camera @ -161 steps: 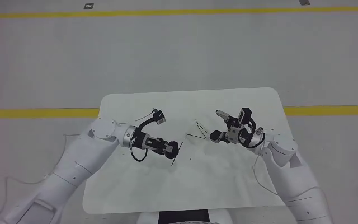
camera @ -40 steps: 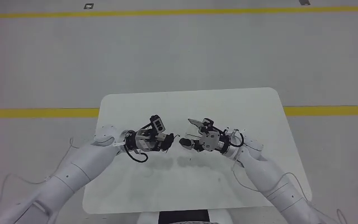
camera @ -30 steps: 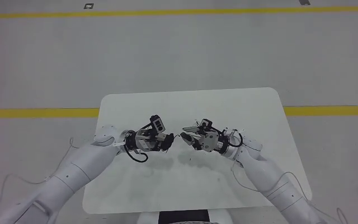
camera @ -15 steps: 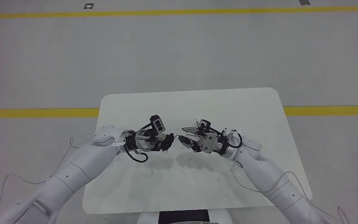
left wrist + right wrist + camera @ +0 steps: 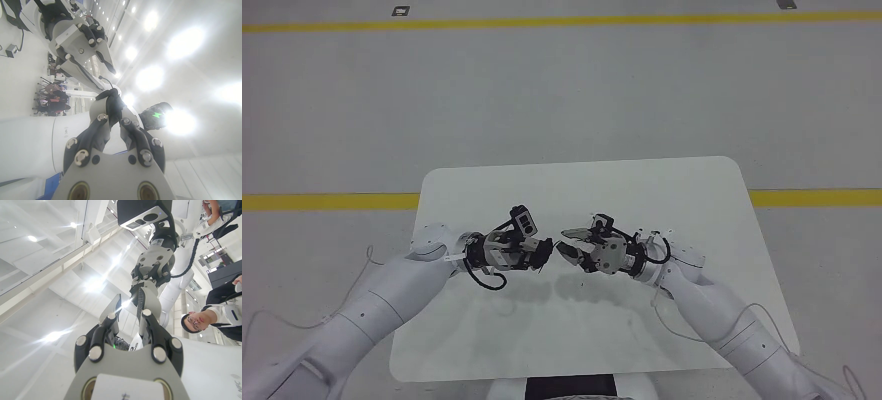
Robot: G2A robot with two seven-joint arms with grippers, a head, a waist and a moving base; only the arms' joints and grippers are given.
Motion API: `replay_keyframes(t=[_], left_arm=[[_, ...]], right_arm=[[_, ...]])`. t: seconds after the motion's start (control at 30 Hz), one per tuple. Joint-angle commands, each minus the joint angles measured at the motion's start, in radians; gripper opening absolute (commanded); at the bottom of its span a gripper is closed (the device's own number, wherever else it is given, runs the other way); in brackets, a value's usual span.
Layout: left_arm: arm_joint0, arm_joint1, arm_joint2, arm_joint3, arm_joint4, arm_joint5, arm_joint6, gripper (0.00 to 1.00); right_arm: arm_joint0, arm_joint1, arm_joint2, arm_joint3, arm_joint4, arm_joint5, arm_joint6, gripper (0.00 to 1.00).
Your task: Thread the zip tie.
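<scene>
Light, springy zip tie [image 5: 106,81]: the left hand [image 5: 111,100] pinches it; the right hand [image 5: 566,243], spread, should probably grip near the free tip.

**Surface** [image 5: 692,180]: room to pass along the far edge, at both far corners, and at the middle of the near edge.

**Obstructions:** left gripper [image 5: 546,256] and right gripper [image 5: 564,244], tips just apart over the middle. Their arms [image 5: 392,300] slant in over the near corners.

**Gap** between the right gripper's spread fingers [image 5: 110,310]: partly taken by the zip tie [image 5: 139,300].
</scene>
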Motion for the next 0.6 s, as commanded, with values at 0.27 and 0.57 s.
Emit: replay_keyframes(t=[0.27, 0.57], left_arm=[[0.000, 0.000, 0.000, 0.000, 0.000, 0.000, 0.000, 0.00], [0.000, 0.000, 0.000, 0.000, 0.000, 0.000, 0.000, 0.00]], right_arm=[[-0.001, 0.001, 0.000, -0.002, 0.001, 0.000, -0.002, 0.00], [-0.002, 0.003, -0.001, 0.000, -0.003, 0.000, -0.001, 0.00]])
